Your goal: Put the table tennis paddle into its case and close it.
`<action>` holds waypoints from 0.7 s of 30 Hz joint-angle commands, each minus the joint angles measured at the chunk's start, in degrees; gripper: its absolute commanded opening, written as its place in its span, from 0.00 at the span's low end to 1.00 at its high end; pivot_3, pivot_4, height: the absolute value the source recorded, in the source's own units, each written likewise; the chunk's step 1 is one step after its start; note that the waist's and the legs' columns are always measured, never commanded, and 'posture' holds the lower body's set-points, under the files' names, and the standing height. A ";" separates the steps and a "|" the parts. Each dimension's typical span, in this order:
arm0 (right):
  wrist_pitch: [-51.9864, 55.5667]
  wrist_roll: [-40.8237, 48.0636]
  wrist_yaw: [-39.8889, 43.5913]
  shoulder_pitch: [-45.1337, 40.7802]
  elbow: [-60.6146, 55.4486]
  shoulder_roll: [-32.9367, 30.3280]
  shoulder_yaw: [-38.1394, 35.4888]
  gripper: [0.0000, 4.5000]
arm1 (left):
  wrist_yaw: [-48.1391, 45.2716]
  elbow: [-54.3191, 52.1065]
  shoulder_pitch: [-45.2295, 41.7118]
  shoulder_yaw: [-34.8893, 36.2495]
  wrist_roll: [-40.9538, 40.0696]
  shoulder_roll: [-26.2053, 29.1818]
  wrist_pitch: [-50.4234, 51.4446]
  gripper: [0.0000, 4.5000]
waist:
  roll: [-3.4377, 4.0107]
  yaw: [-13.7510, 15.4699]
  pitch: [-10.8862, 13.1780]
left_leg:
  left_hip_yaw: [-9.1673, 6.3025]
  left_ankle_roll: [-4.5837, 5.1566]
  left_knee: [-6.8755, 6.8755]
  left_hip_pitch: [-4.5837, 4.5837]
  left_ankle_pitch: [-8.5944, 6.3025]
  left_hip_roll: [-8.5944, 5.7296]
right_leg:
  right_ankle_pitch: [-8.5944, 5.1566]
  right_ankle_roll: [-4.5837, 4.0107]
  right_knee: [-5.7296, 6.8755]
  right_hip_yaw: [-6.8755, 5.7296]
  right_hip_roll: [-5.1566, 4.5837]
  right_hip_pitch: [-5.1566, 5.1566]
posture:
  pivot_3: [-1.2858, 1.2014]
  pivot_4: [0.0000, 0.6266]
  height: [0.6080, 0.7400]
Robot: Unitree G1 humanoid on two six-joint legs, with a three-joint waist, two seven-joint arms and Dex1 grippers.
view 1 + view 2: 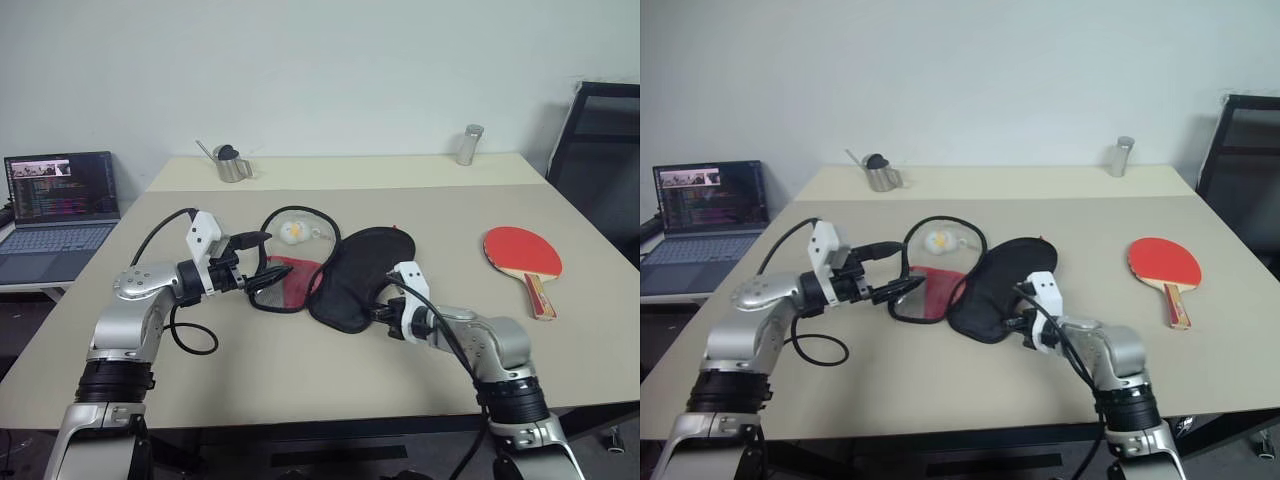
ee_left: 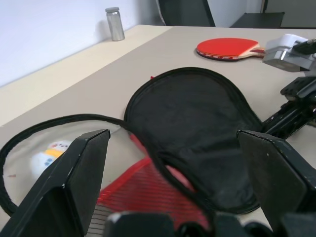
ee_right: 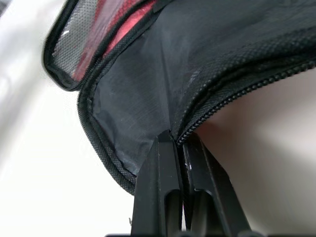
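The case [image 1: 355, 275] lies unzipped in the middle of the table, its black flap laid open to the right and red mesh [image 2: 148, 192] showing beside it on the left. A white-yellow charm [image 1: 292, 232] rests inside its clear, black-rimmed half. My right gripper [image 3: 173, 139] is shut on the black flap's zipper edge at the case's near right side [image 1: 378, 312]. At the case's left end my left gripper [image 1: 262, 262] stands open, its fingers [image 2: 79, 173] either side of the red mesh without clamping it. The table tennis paddle [image 1: 522, 252] lies red face up at the right, handle toward me, apart from both grippers.
A metal cup [image 1: 232, 163] and a metal cylinder [image 1: 469, 145] stand on the far table. An open laptop [image 1: 60, 200] sits at the left and a black chair [image 1: 600, 140] at the far right. A black cable [image 1: 190, 340] loops under my left arm.
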 commanded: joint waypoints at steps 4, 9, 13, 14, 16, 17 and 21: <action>3.17 2.57 5.02 -0.95 -1.24 -8.66 -3.47 0.01 | -0.31 -2.43 -0.59 0.20 -0.35 -0.17 -0.52 1.00 | 0.00 0.01 0.00 | 0.01 0.00 0.00 -0.01 0.00 0.00 | 0.00 0.00 -0.02 -0.02 0.00 0.00 | 0.52 0.24 1.00; 2.89 2.39 8.74 -2.87 2.26 -14.78 -3.63 0.01 | -0.46 -2.82 -0.79 -0.51 -0.37 -0.61 -0.56 1.00 | -0.01 0.01 0.01 | 0.08 0.01 0.00 -0.02 -0.01 0.00 | 0.00 0.00 -0.04 -0.03 0.00 -0.01 | 0.52 0.24 1.00; 1.40 1.33 12.25 -4.40 5.97 -19.69 -1.98 0.01 | -0.47 -2.73 -1.30 -1.10 -0.19 -1.33 -0.61 1.00 | -0.02 0.08 0.01 | 0.11 0.01 0.00 -0.10 -0.01 -0.03 | 0.00 0.00 -0.12 -0.06 -0.01 -0.01 | 0.52 0.24 1.00; 1.01 1.07 13.01 -4.68 6.63 -20.60 -1.53 0.01 | -0.53 -2.79 -1.36 -1.16 -0.20 -1.43 -0.58 1.00 | -0.03 0.08 0.02 | 0.12 0.02 0.00 -0.11 -0.01 -0.03 | 0.00 0.01 -0.13 -0.06 -0.01 -0.02 | 0.52 0.24 1.00; 0.41 0.58 14.67 -5.24 7.79 -22.26 -0.68 0.01 | -0.69 -2.86 -1.47 -1.29 -0.18 -1.62 -0.53 1.00 | -0.04 0.08 0.02 | 0.13 0.03 0.00 -0.12 -0.02 -0.03 | 0.00 0.01 -0.13 -0.07 -0.01 -0.03 | 0.52 0.24 1.00; -0.03 0.25 15.66 -5.50 8.44 -23.23 -0.09 0.01 | -0.78 -2.86 -1.57 -1.39 -0.16 -1.73 -0.51 1.00 | -0.04 0.08 0.03 | 0.13 0.03 0.00 -0.12 -0.02 -0.03 | 0.00 0.01 -0.14 -0.06 0.00 -0.03 | 0.52 0.24 1.00; -1.31 -0.81 18.68 -6.85 10.99 -25.89 2.13 0.01 | -0.95 -2.48 -2.04 -1.76 -0.01 -2.00 -0.61 1.00 | -0.05 0.08 0.04 | 0.14 0.03 0.01 -0.14 -0.02 -0.03 | 0.00 0.01 -0.14 -0.09 0.00 -0.04 | 0.52 0.24 1.00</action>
